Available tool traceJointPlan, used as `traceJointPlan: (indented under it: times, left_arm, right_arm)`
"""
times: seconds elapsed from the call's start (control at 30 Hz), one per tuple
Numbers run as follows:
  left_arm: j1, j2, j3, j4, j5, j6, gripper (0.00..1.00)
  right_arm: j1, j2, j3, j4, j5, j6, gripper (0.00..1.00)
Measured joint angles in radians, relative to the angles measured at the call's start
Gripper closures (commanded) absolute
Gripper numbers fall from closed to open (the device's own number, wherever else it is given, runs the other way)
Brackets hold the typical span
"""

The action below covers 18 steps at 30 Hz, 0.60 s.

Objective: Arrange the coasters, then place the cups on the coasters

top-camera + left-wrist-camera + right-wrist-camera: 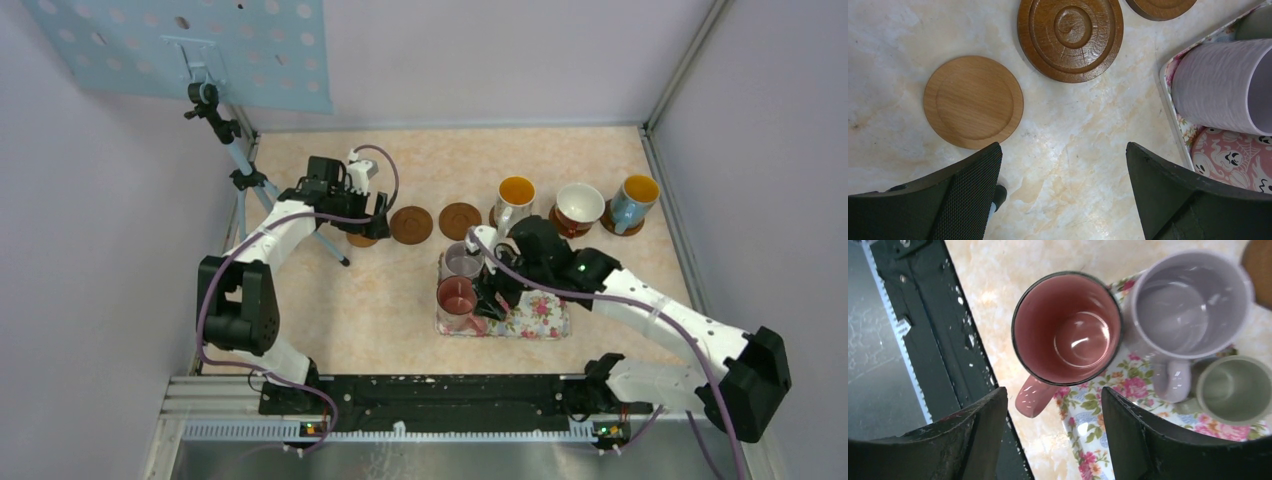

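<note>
6 coasters [410, 224], 3 w/ cups [517, 192]; 3 cups on tray [545, 318].

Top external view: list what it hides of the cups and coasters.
1. The small grey-green cup: covered by the right arm; only the wrist views show it.
2. The light coaster: partly under the left gripper.
3. The coasters under the three far cups: mostly covered by them.

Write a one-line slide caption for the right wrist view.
Open right gripper above the handle of the pink mug; lavender mug and grey-green mug beside it on the floral tray.
</note>
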Motion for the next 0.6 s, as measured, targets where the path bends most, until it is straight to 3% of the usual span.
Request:
traceJointPlan:
  times: [0.4, 0.6]
  left_arm:
    - [0.0, 0.0, -0.017, 0.009, 0.028, -0.021, 0.01]
    - [0.0, 0.0, -0.024, 0.021, 0.037, -0.024, 0.01]
  right_arm:
    - [0.146, 0.093, 0.0, -0.053, 0.165, 0.094, 0.27]
    - [0.146, 0.111, -0.013, -0.044, 0.25, 0.178, 0.34]
